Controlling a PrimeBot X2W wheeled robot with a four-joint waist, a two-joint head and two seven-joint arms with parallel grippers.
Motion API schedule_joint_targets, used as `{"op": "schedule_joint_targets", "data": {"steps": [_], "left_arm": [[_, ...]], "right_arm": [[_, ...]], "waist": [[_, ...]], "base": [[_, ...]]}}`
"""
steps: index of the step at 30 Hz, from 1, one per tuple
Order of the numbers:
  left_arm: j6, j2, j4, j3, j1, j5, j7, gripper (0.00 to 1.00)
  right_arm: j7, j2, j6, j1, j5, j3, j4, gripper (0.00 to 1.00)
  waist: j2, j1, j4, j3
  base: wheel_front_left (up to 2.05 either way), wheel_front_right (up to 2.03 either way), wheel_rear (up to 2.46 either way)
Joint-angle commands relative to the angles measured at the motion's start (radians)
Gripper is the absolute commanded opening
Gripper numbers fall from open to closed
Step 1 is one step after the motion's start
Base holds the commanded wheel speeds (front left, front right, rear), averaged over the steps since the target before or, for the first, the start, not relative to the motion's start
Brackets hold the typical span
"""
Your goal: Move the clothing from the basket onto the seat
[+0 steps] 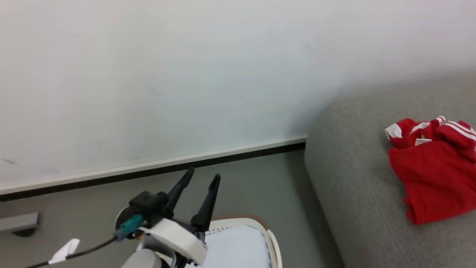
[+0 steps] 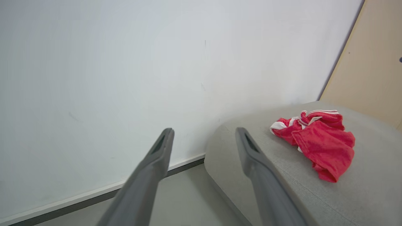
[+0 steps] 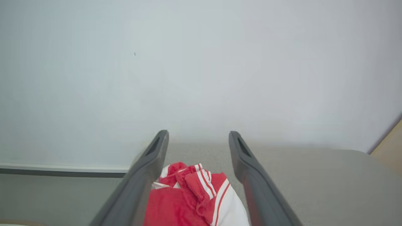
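Cable: a dark cable (image 1: 93,247) with a white tag (image 1: 67,250) runs along the lower left of the head view, towards the left arm.
Left pincer (image 1: 203,174): fingers stand well apart with nothing between them; it hangs over the floor (image 1: 253,186), by the far end of the basket, pointing at the white wall (image 1: 186,74).
Basket (image 1: 238,222): on the floor beside the seat's end; only its far end with the brown-edged rim is in view.
Liner (image 1: 238,245): pale blue-white; the part in view is bare.
Seat (image 1: 353,193): grey, rounded corner, against the wall, right of the basket.
Clothing (image 1: 435,175): a crumpled red heap with white bands, lying on top of the seat, well apart from the basket.
Right pincer (image 3: 198,134): fingers spread wide above the seat; the heap appears low between them in its wrist view; whether a finger touches the cloth I cannot tell.
Panel (image 2: 373,69): beige, behind the seat at far right of the left wrist view.
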Motion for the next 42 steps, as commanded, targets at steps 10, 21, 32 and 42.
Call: {"op": "schedule_joint_targets", "data": {"steps": [10, 21, 32, 42], "left_arm": [[0.0, 0.015, -0.019, 0.195, 0.16, -0.008, 0.0, 1.0], [0.02, -0.053, -0.029, 0.375, 0.288, 0.118, 0.0, 1.0], [-0.045, -0.116, 0.0, 0.465, 0.3, 0.231, 0.0, 1.0], [-0.075, -0.139, 0.016, 0.502, 0.283, 0.262, 0.0, 1.0]], "right_arm": [[-0.197, 0.222, -0.002, 0.32, -0.109, -0.168, -0.091, 1.0], [-0.211, 0.565, -0.002, 0.63, -0.334, -0.415, -0.285, 1.0], [-0.212, 0.672, -0.002, 0.667, -0.423, -0.437, -0.304, 1.0], [-0.212, 0.668, -0.002, 0.639, -0.409, -0.411, -0.299, 1.0]], "waist": [[0.0, 0.0005, 0.147, -0.1], [0.0, 0.0005, 0.204, -0.1], [0.0, 0.0005, 0.208, -0.08], [0.0, 0.0005, 0.205, -0.076]], "base": [[0.0, 0.0, 0.0], [0.0, 0.0, 0.0], [0.0, 0.0, 0.0], [0.0, 0.0, 0.0]]}}
